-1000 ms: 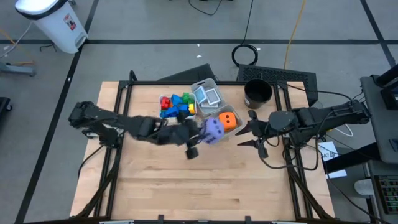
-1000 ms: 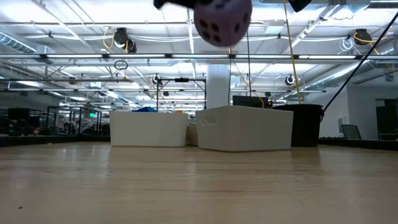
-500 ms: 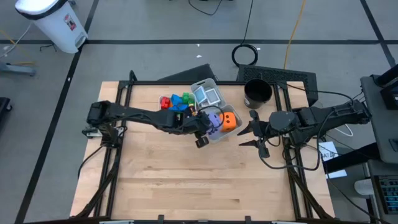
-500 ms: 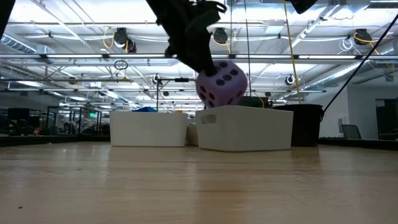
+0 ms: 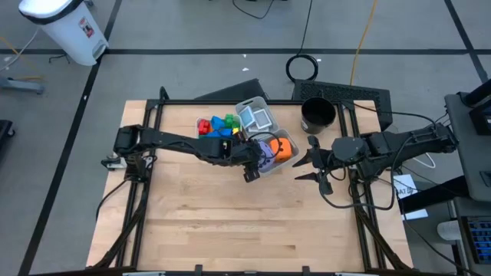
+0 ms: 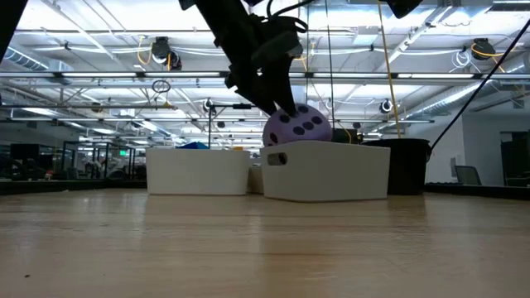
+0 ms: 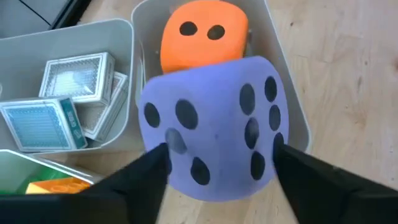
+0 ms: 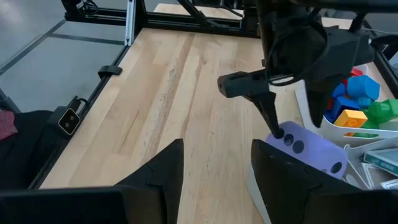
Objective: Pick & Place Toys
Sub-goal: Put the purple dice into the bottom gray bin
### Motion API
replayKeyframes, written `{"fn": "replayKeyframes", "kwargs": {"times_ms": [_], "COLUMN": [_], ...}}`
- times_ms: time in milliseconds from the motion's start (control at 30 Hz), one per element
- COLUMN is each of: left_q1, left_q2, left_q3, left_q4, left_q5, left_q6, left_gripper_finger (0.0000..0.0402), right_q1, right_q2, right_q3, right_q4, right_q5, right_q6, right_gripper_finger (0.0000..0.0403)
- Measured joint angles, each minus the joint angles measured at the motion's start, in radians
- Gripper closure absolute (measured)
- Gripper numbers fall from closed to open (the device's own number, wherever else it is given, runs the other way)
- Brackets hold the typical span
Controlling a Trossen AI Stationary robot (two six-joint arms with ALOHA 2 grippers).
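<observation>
From overhead, the left gripper [image 5: 259,157] reaches across the wooden table [image 5: 230,222] to the grey bin [image 5: 282,162], its fingers opening around the purple die [image 5: 266,151] just beside the orange die [image 5: 282,148]. A second bin [image 5: 209,115] behind holds coloured blocks [image 5: 217,127], and picture cards [image 5: 258,118] lie in a neighbouring compartment. A black cup [image 5: 317,113] stands nearby. The right gripper [image 5: 313,163] waits beside the bins with its jaws spread.

At table height, the purple die [image 6: 296,128] shows above the rim of the near bin [image 6: 327,170], the left arm slanting down over it; the bin walls hide everything inside.

The left wrist camera shows what the others cannot: the purple die [image 7: 211,127] let go between both dark fingers [image 7: 134,183], above the orange die [image 7: 200,34] inside the bin [image 7: 283,68], with card packs [image 7: 59,102] in the next compartment.

The right wrist camera catches the left gripper [image 8: 280,121] on the purple die [image 8: 311,152], blocks [image 8: 354,102] beyond. No writing is legible.
</observation>
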Motion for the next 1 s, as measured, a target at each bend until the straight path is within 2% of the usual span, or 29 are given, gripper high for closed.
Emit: {"fn": "replayKeyframes", "kwargs": {"times_ms": [167, 333, 467, 633, 867, 1000], "left_q1": [0.0, 0.0, 0.0, 0.009, 0.055, 0.069], "left_q2": [-0.01, -0.044, -0.081, -0.067, 0.0, 0.004], "left_q3": [0.001, 0.001, 0.001, -0.004, -0.043, -0.043], "left_q4": [0.001, -0.003, 0.044, 0.12, 0.117, 0.101], "left_q5": [0.0, 0.0, -0.007, -0.015, 0.221, 0.252], "left_q6": [0.007, 0.013, 0.035, 0.065, 0.017, 0.002], "left_gripper_finger": [0.005, 0.0013, 0.0006, 0.0005, 0.0005, 0.0005], "right_q1": [0.0, 0.0, 0.0, 0.0, 0.0, 0.0], "right_q2": [0.0, 0.0, 0.0, 0.0, 0.0, 0.0], "right_q3": [0.0, 0.0, 0.0, 0.0, 0.0, 0.0], "right_q4": [0.0, 0.0, 0.001, 0.007, 0.004, 0.006], "right_q5": [0.0, 0.0, 0.0, 0.0, 0.0, 0.0], "right_q6": [-0.001, -0.004, -0.004, -0.004, -0.004, -0.004], "right_gripper_finger": [0.0243, 0.0243, 0.0243, 0.0243, 0.0243, 0.0243]}}
